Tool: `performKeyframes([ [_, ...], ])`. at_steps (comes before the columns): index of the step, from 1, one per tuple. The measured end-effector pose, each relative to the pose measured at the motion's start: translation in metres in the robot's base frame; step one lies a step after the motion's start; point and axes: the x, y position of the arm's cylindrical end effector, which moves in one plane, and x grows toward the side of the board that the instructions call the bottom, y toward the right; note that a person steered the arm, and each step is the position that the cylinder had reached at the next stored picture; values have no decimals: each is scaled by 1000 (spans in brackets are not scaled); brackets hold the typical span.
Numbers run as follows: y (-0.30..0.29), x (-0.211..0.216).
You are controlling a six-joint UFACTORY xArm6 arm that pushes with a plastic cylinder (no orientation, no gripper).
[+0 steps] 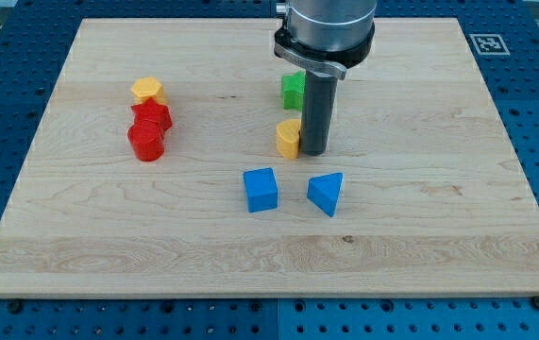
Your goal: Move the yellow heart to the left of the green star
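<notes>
**Inspector:** State of the tool?

**Assistant:** It is a plain dark rod with nothing that opens or closes, so it grips nothing. My tip [312, 151] rests on the worktop [439, 227] and sits against the right side of the yellow heart [289, 139]; they appear to touch.

**Inspector:** Position of the heart?

**Assistant:** Near the middle of the worktop, on the near side of the green star [293, 89] and roughly in line with it, not to its left. The rod and its collar cover the star's right part and whatever lies just beyond it.

**Inspector:** Count by colour.

**Assistant:** Yellow, two: the heart, and a yellow hexagon [146, 91] at far left. Red, two: a red block [152, 115] whose shape I cannot make out, touching the near side of the hexagon, and a red cylinder [145, 142] touching that block's near side. Blue, two: a blue cube [261, 189] and a blue triangle [326, 193], side by side and apart, nearer than the heart. Green, one visible: the star.

**Inspector:** Any contact between the blue pair and the tool?

**Assistant:** None; both lie clear of my tip.
</notes>
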Motion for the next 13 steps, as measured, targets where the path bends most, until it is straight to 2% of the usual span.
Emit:
performKeyframes([
  [6,-51,11],
  [7,-65,2],
  [10,-133,-64],
  [12,-136,-53],
  [13,-128,-25],
])
